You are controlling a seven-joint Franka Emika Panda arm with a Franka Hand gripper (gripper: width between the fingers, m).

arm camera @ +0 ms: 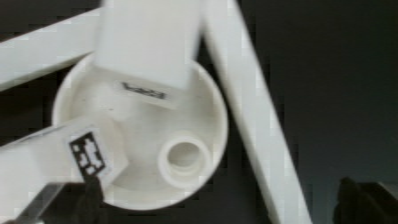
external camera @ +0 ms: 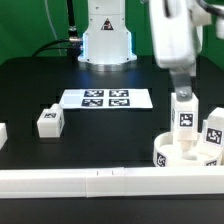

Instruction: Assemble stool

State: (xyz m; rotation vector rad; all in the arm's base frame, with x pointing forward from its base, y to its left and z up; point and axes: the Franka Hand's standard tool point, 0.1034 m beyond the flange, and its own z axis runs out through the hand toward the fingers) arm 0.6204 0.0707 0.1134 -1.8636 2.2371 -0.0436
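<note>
**near edge.** rail bars [external camera: 90, 180]: long, white, laid end to end along the table's [external camera: 120, 135] near edge. they are cut off at both sides of the exterior view. in the wrist view two bars run along two sides of the seat.

**near corner, the exterior view's right.** stool seat [external camera: 178, 158]: thick round white disc just behind the rail bars, its far-right part cut off by the frame. the wrist view shows one open socket hole [arm camera: 183, 152] in its face. a tagged piece [external camera: 160, 155] sits at its rim, possibly part of the seat itself.

**on the seat.** upright leg [external camera: 185, 115]: tagged white block standing directly under the gripper. second leg [external camera: 213, 135]: beside it toward the frame edge, partly cut off. whether either is seated in a socket cannot be told.

**above the seat.** gripper [external camera: 182, 92]: hangs just over the upright leg. in the wrist view its dark fingers [arm camera: 39, 203] stand wide apart with nothing clamped between them. contact with the leg's top is hard to make out.

**the exterior view's left.** loose leg [external camera: 48, 121]: alone on the table, well apart from the seat, with open black tabletop between them. a white piece [external camera: 3, 133] is cut off at the frame edge and cannot be identified.

**middle of the table.** marker board [external camera: 105, 98]: flat, with four tags.

**far edge.** robot base [external camera: 107, 40]: white, its top out of frame.
</note>
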